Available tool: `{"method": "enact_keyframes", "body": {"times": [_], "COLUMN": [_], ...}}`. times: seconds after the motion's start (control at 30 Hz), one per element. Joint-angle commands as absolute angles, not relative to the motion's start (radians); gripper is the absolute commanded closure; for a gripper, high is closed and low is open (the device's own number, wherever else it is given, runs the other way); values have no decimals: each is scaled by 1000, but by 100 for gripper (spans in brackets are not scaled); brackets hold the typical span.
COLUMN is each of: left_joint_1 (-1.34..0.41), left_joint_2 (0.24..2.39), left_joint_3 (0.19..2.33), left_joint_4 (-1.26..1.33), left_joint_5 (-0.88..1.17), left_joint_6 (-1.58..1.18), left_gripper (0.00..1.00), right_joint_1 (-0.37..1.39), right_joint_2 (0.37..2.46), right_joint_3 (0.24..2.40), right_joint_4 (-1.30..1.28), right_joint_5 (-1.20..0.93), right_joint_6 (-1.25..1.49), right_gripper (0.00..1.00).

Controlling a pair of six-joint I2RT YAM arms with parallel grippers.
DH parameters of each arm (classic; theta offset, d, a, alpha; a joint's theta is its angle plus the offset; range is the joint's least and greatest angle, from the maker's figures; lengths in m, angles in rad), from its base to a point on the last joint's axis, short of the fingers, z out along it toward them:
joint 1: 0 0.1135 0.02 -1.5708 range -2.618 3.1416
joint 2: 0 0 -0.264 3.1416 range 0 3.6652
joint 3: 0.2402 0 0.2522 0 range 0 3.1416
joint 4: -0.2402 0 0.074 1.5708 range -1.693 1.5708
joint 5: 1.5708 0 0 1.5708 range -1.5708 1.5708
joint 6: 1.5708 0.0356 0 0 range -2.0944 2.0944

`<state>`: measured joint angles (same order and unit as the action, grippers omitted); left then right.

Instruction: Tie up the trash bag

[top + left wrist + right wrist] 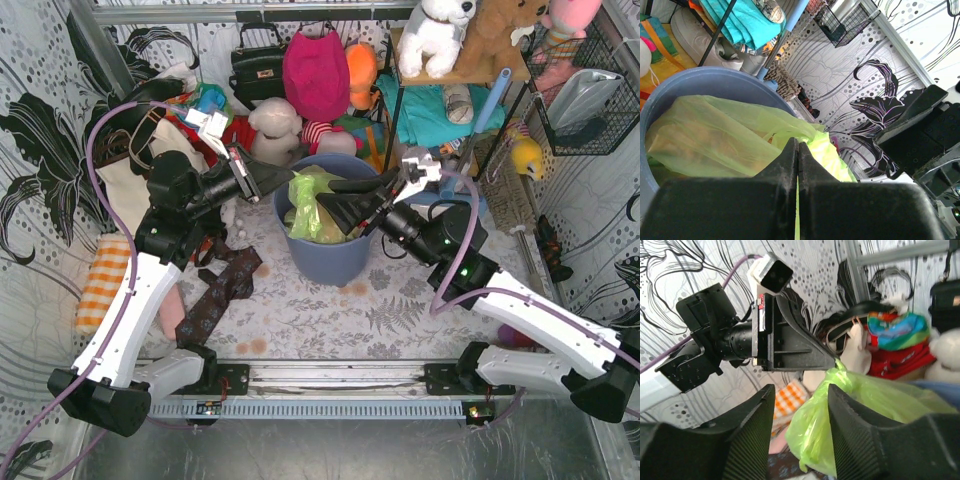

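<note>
Lime-green plastic of the trash bag [308, 212] rises from the blue-grey bin [330, 265], which hides its lower part. The left pincer [293, 179] pinches its top fold. The right pincer [338, 200] stands partly apart beside it; whether it touches is unclear.

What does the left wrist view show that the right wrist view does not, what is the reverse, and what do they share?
Only the left wrist view shows the teal cloth and the wire basket. Only the right wrist view shows the orange checked cloth, the black handbag and the open gap between the right fingers. Both show the trash bag, with the left fingers shut on its gathered top.
</note>
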<state>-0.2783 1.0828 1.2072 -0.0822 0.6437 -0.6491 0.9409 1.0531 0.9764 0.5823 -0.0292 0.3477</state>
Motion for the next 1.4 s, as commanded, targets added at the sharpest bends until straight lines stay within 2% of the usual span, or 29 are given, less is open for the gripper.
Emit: {"method": "enact_keyframes", "body": {"times": [0.0,0.23,0.63,0.97,1.07,1.37], "left_joint_1": [-271,-272,-271,-272,-271,-272], "left_joint_2": [1078,1075,1067,1064,1065,1073], "left_joint_3": [1198,1201,1198,1201,1201,1227], "left_joint_4": [0,1,-4,-15,-12,-32], "left_joint_5": [646,643,649,636,632,575], "left_joint_6": [-639,-642,-641,-631,-630,-589], "left_gripper": [100,100,100,100,100,100], "right_joint_1": [940,939,940,940,939,940], "right_joint_2": [1046,1107,1157,1126,1109,1081], "right_joint_3": [1093,1170,1154,1140,1144,1202], "right_joint_4": [176,28,91,86,60,-77], "right_joint_5": [-3,-28,-75,-67,-45,28], "right_joint_6": [527,589,606,596,581,538], "right_gripper": [52,51,53,86,100,100]}}
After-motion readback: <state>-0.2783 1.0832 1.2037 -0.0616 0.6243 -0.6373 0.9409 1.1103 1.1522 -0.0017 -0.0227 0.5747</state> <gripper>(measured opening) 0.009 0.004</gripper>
